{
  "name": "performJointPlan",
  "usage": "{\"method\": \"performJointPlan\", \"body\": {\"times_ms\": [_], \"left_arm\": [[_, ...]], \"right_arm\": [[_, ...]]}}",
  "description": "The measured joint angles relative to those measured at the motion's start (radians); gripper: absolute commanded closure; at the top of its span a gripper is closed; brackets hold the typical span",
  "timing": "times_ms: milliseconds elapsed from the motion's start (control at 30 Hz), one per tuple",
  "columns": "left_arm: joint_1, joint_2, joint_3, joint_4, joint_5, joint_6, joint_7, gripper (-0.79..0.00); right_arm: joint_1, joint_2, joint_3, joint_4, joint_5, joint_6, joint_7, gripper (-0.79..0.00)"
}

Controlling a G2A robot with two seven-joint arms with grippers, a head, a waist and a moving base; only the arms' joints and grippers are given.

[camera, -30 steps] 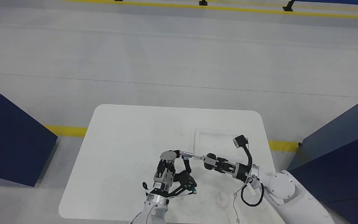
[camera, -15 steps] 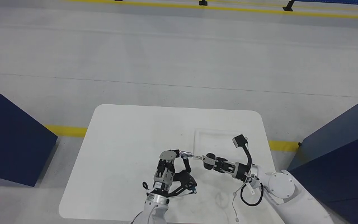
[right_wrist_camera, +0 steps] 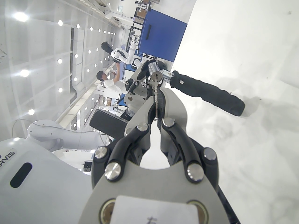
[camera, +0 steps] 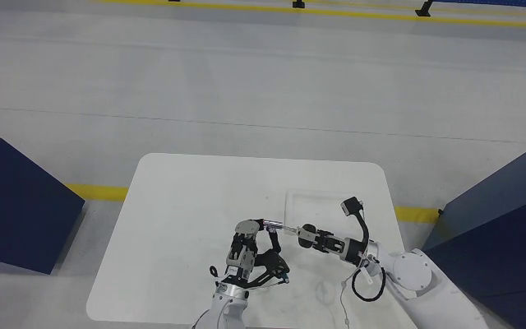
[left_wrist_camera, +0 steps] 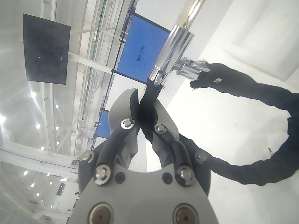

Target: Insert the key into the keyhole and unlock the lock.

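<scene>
The lock (left_wrist_camera: 174, 50), chrome and joined to a black fabric-sleeved cable (left_wrist_camera: 257, 89), is being held over the near middle of the bench (camera: 181, 214) by the left pincer (left_wrist_camera: 146, 99). Its jaws are being pressed shut on the cable end just beside the lock. Gripping this close to the metal is judged to be steadying the lock against the push and twist of a key, while the rest of the cable is being left to loop loosely off to one side.

The keyhole (right_wrist_camera: 156, 76) is being presented toward the right, facing the right pincer (right_wrist_camera: 157, 94). The key (right_wrist_camera: 155, 87) is being pinched flat between that pincer's closed fingers, with its blade being lined up on the lock's axis and its tip being met by the keyhole. How deeply it is seated cannot be told.

In the top view the two pincers are being held nearly tip to tip. From this alignment, a straight push followed by a wrist roll is judged to be what unlocking calls for.
</scene>
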Motion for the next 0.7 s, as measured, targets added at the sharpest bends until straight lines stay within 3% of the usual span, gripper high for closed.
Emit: {"method": "performJointPlan", "body": {"times_ms": [700], "left_arm": [[0.024,-0.020,-0.027,-0.005,0.009,-0.017,0.033,0.000]], "right_arm": [[-0.010,-0.015,0.030,0.007,-0.011,-0.006,0.022,0.000]]}}
